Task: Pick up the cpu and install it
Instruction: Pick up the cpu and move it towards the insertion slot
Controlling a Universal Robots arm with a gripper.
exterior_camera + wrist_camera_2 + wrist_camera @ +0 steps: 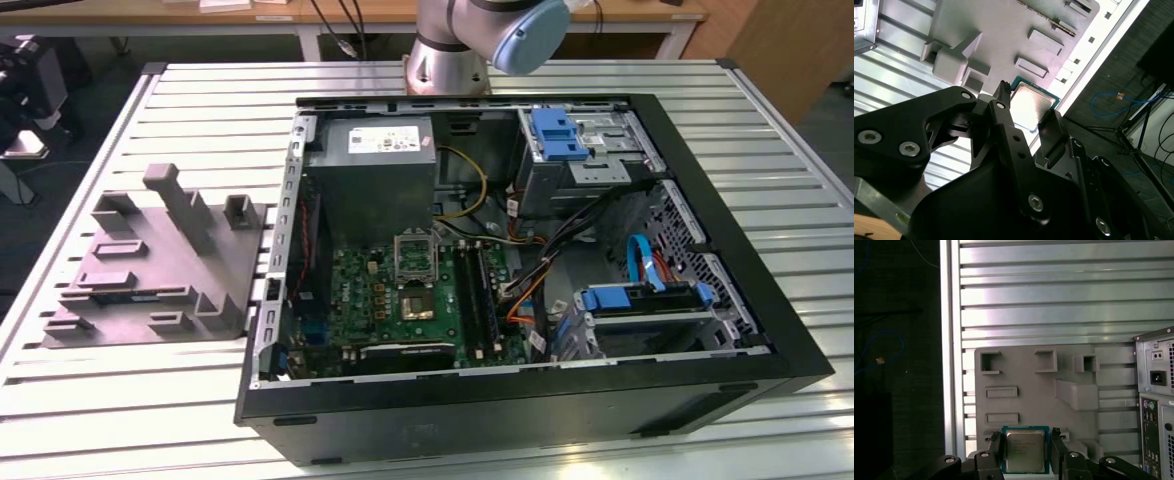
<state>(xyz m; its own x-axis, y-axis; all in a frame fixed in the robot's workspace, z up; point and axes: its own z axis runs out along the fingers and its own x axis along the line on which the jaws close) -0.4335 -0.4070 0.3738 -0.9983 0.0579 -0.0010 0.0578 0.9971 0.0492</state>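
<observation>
The cpu [1025,450] is gripped by two opposite edges between the narrowed fingers [996,450] and is held clear of the tray [1019,365] beyond them, so the pick-up step appears done. Installation is judged not yet done. The socket [418,303], well apart from the fingers, would call for a level carry and square alignment.
</observation>
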